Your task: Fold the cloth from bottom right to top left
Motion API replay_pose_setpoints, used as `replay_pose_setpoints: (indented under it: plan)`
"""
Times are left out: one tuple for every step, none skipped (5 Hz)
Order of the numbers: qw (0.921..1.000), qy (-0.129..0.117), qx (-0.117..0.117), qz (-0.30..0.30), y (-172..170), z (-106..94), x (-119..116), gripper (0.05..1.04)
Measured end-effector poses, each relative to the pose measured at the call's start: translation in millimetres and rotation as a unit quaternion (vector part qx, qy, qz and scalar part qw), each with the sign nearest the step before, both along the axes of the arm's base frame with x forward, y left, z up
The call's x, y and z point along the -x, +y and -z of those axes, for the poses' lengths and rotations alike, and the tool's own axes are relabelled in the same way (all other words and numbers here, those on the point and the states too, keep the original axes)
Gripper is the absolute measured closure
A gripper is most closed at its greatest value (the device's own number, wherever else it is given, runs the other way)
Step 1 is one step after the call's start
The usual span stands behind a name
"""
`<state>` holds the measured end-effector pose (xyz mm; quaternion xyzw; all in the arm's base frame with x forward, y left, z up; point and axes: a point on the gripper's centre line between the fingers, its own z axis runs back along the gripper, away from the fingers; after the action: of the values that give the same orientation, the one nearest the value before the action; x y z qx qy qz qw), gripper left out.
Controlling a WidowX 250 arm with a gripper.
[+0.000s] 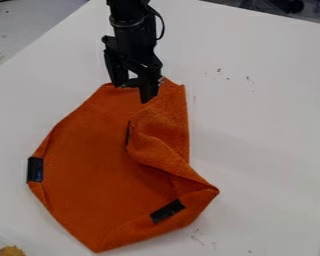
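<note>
The black gripper (132, 92) hangs from the top edge over the upper end of the orange cloth (89, 175), its two fingers apart. Whether the fingertips touch the fabric I cannot tell. The cloth lies rumpled across the left and middle of the table. Its right side is partly turned inward, with a raised, loose fold (161, 142) below and right of the gripper. Black patches mark the cloth's left edge and lower right part, and a thin dark strip shows beside the fold.
The white table (263, 130) extends around the cloth, with small dark marks at upper right and below the cloth. A fuzzy yellow-brown object (12, 251) sits at the bottom left corner. The table's edge runs diagonally at upper left.
</note>
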<state>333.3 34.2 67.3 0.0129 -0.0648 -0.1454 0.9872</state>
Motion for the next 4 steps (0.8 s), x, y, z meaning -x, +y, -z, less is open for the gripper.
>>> replay_pose_setpoints:
  plan:
    - [0.9999,0.013,0.002,-0.006,-0.7,9.7,3.6,0.083]
    - [0.9995,0.008,-0.004,-0.032,-13.7,22.3,28.8,0.083]
    - [0.9983,-0.003,0.001,-0.059,-25.4,23.2,47.3,0.083]
    - [0.9967,0.006,-0.003,-0.080,-48.6,20.6,69.3,0.083]
